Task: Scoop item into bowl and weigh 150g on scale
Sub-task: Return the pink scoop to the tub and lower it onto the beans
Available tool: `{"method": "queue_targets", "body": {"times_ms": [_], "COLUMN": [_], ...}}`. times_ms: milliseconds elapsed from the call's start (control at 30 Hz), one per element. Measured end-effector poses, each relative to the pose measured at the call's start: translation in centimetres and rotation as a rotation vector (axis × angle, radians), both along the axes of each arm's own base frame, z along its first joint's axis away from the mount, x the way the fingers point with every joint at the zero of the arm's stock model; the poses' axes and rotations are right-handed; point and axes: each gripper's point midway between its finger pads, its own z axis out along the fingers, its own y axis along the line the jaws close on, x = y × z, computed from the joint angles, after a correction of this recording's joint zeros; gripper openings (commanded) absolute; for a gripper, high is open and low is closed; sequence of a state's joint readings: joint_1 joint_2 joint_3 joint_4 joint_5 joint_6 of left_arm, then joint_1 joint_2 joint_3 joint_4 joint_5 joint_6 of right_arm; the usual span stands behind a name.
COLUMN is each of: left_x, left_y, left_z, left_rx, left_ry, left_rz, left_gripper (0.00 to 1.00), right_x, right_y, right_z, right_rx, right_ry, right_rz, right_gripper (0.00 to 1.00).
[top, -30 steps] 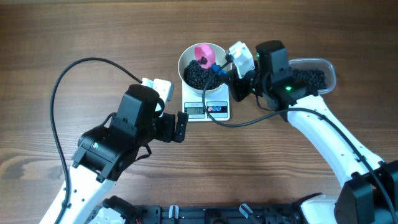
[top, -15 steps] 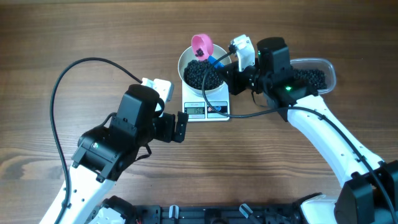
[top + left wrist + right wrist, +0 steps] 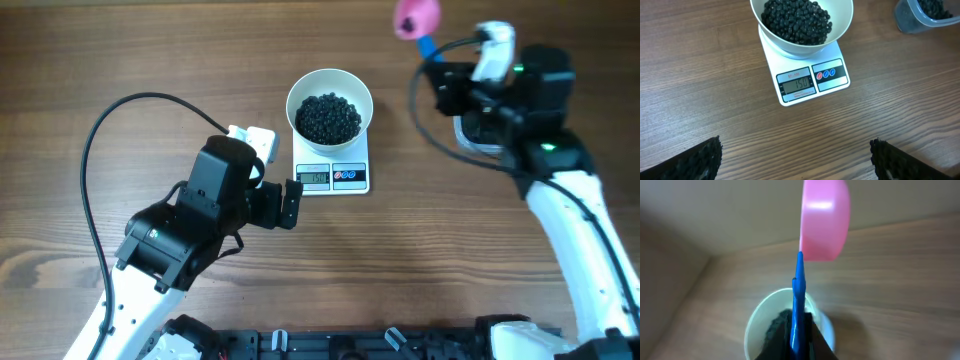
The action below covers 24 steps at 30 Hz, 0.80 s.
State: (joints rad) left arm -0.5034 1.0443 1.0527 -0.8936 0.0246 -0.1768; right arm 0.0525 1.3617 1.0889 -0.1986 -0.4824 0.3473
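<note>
Beans [image 3: 329, 117] fill bowl [image 3: 356, 86] on scale [image 3: 354, 161]; right hand [image 3: 442, 68] grips scoop [image 3: 416, 14].

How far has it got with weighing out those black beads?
Nearly finished, it seems. Done: the white bowl sits on the scale, holding black beads, and the display appears to read 150. In hand: the right hand holds the pink scoop by its blue handle, raised away from the bowl; the left hand is open and empty. Left: probably only setting the scoop down.
</note>
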Motion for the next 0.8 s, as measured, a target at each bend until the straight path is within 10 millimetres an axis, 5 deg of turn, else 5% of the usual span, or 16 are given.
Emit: {"method": "queue_targets", "body": {"times_ms": [167,333,533,800], "left_x": [0.0,0.0,0.0,0.0], "left_y": [0.0,0.0,0.0,0.0], "left_z": [0.0,0.0,0.0,0.0], "left_rx": [0.000,0.000,0.000,0.000], "left_ry": [0.000,0.000,0.000,0.000], "left_rz": [0.000,0.000,0.000,0.000], "left_gripper": [1.00,1.00,1.00,1.00], "right_x": [-1.2,-3.7,-7.5,-8.7], "right_y": [-9.0,-14.7,-16.4,-17.5], "right_z": [-1.3,-4.2,-7.9,-12.0], "right_rx": [0.031,0.033,-0.176,-0.480], "right_ry": [0.121,0.263,0.404,0.475], "right_rz": [-0.218,-0.350,-0.311,-0.130], "right_gripper": [0.04,0.04,0.04,0.04]}}
